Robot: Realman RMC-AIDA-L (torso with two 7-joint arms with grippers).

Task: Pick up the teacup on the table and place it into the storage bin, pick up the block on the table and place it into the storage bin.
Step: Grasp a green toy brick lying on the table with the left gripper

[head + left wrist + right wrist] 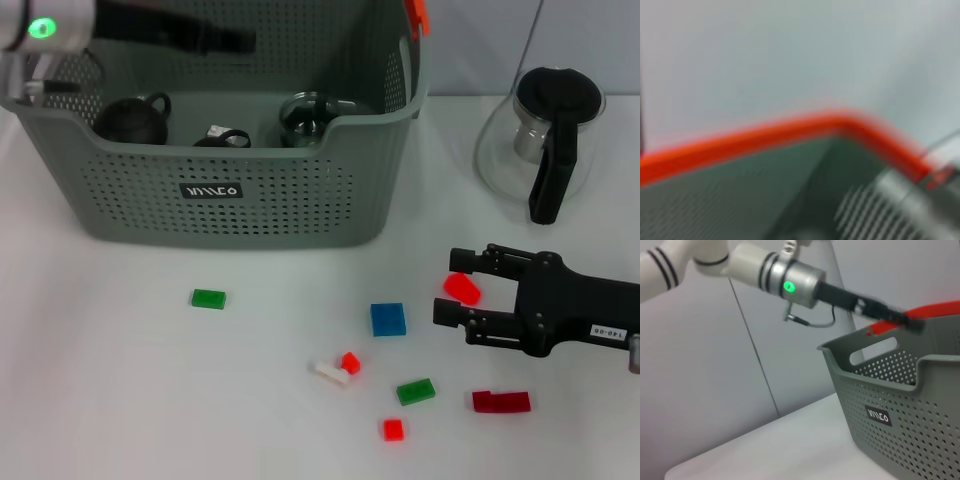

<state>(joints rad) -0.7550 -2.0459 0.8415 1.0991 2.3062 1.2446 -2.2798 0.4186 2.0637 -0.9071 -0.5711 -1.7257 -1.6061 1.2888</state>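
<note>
cups look already in bin point(330, 215); right pincer point(462, 291) spread above red block point(462, 288), rest left; left pincer's state unclear.

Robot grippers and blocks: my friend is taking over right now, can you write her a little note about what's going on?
Right gripper: open, well above the table, its jaws above a red block, not closed on it yet.
Left gripper: over the storage bin; can't tell if it is open or shut.
Done: dark teacups and a glass cup are in the bin.
Left: close on the red block and drop it in the bin. Other loose blocks include blue and green.
</note>
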